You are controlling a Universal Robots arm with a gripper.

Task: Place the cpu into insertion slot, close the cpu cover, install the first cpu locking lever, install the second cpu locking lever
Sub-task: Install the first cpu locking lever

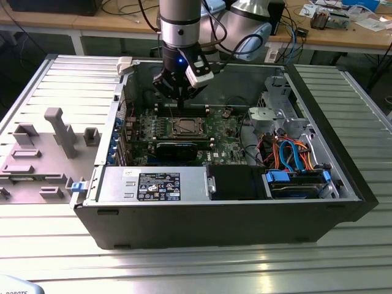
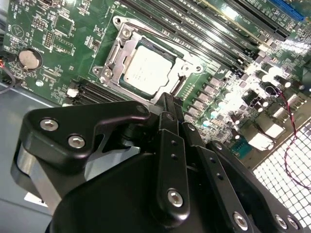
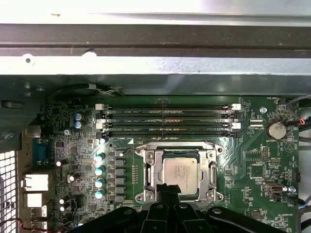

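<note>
The cpu [image 3: 180,172] lies flat in the insertion slot [image 2: 104,73] on the green board, its silver top showing. The cpu cover [image 3: 151,170] is folded down around it, so the chip shows through the window cut-out. A thin wire lever [image 3: 170,144] runs along the frame's edge. In the exterior view the cpu [image 1: 184,127] sits mid-board, and my gripper [image 1: 179,101] hangs just above the socket's far side. In both wrist views my gripper [image 2: 167,104] [image 3: 167,190] has its black fingers together, nothing between them, the tips at the socket's edge.
Several black memory slots [image 3: 167,119] run beside the socket. A long black card [image 1: 177,150] lies on the socket's near side. A drive cage [image 1: 275,113] and coloured cables [image 1: 294,153] fill the case toward the exterior view's right. Grey fixtures [image 1: 58,131] stand outside the case.
</note>
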